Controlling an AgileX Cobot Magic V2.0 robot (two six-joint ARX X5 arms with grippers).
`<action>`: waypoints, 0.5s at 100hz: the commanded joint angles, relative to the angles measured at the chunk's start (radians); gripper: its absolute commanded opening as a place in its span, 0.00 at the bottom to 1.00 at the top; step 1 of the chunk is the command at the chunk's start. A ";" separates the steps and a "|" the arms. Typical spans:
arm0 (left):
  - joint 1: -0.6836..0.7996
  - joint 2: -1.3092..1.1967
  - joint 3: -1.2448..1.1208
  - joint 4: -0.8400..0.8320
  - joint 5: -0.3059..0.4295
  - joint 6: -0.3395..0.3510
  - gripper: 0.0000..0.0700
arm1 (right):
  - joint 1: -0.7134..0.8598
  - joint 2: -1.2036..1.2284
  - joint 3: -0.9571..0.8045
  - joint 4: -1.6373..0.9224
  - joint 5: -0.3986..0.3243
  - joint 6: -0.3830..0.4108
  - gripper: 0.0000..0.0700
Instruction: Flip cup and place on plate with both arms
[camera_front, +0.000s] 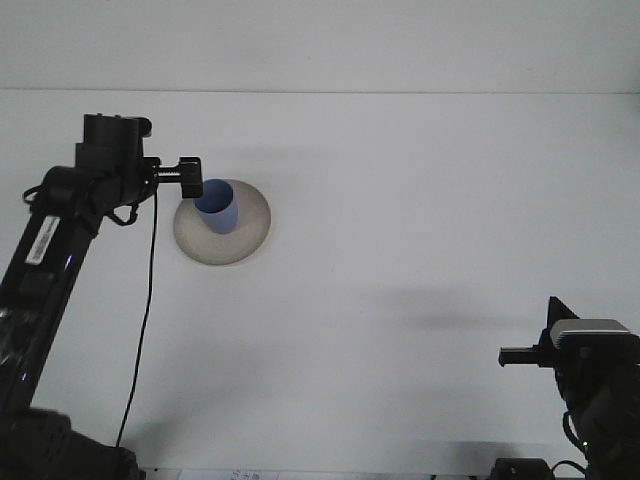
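I see the blue cup (218, 207) upright, mouth up, on the plate (222, 224). Left gripper (190, 176) sits beside the cup; I cannot tell either gripper's opening. Right gripper (508, 355) is well apart.

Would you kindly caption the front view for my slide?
Blue cup stands upright on the plate; left pincer beside it, right pincer idle.

White counter (400, 250), plain surface, fills view; far edge runs straight across top against pale wall. Plate (245, 240), beige, round, lies flat toward far left part of counter, well in from left edge. Cup (217, 208), blue, stands mouth-up on plate's left half. Soft shadow across near-right area.
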 joint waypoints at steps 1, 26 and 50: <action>-0.006 -0.050 -0.036 0.007 -0.002 -0.018 0.95 | 0.001 0.007 0.009 0.010 0.000 0.014 0.00; -0.066 -0.446 -0.450 0.257 -0.002 -0.029 0.95 | 0.001 0.007 0.009 0.011 0.001 0.014 0.00; -0.084 -0.818 -0.861 0.420 -0.039 -0.029 0.93 | 0.001 0.007 0.009 0.021 0.001 0.014 0.00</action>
